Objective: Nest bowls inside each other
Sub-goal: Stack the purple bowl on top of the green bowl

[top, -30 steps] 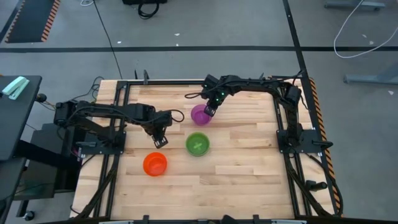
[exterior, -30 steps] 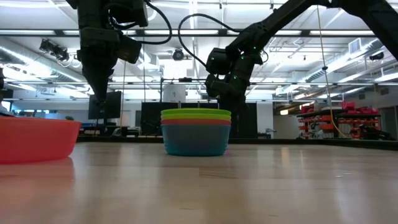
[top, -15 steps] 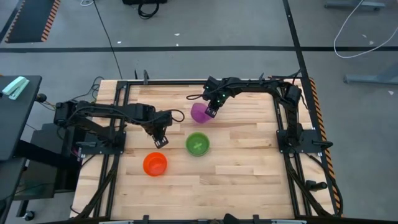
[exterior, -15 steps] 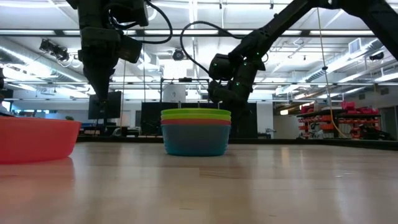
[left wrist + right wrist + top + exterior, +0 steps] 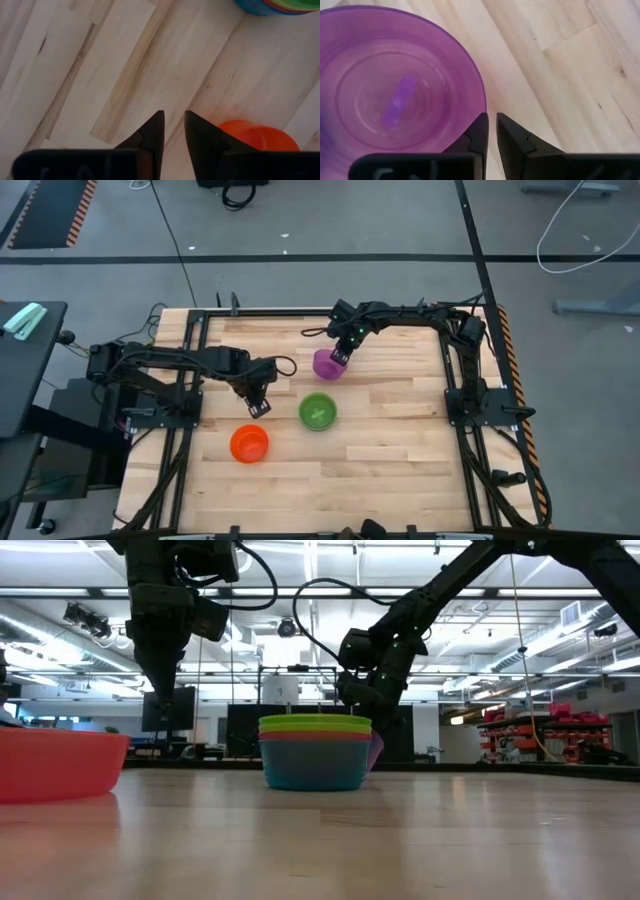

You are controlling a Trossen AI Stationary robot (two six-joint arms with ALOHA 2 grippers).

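A purple bowl (image 5: 325,365) (image 5: 400,95) sits far of centre, and my right gripper (image 5: 340,354) (image 5: 491,119) is at its right-hand rim, shut on it. In the low view only a purple sliver (image 5: 375,752) shows, beside a nested stack. That stack (image 5: 318,411) (image 5: 315,752) has green on top and blue at the bottom, and stands on the table at mid-table. An orange bowl (image 5: 249,443) (image 5: 55,765) (image 5: 257,136) stands alone near-left. My left gripper (image 5: 257,403) (image 5: 173,117) hovers between the orange bowl and the stack. It points down with a narrow gap and holds nothing. My right gripper has the purple bowl's rim (image 5: 483,102) on the side toward the table's right, pinched between the two fingers. One finger (image 5: 479,131) is on the inner side and the other is outside. It comes from above, pointing down. Whether the bowl's base is off the table cannot be told.
Black frame rails run along the table's left (image 5: 190,380) and right (image 5: 452,380) sides, where the arm bases sit. Bare wood lies right of the stack (image 5: 400,430) and along the near edge. The room beyond holds shelving and lights.
My right gripper has moved a little toward the table's right and taken the purple bowl along by its rim. The bowl's edge now shows to the right of the stack in the low view, where it was hidden before. My left arm has kept still.
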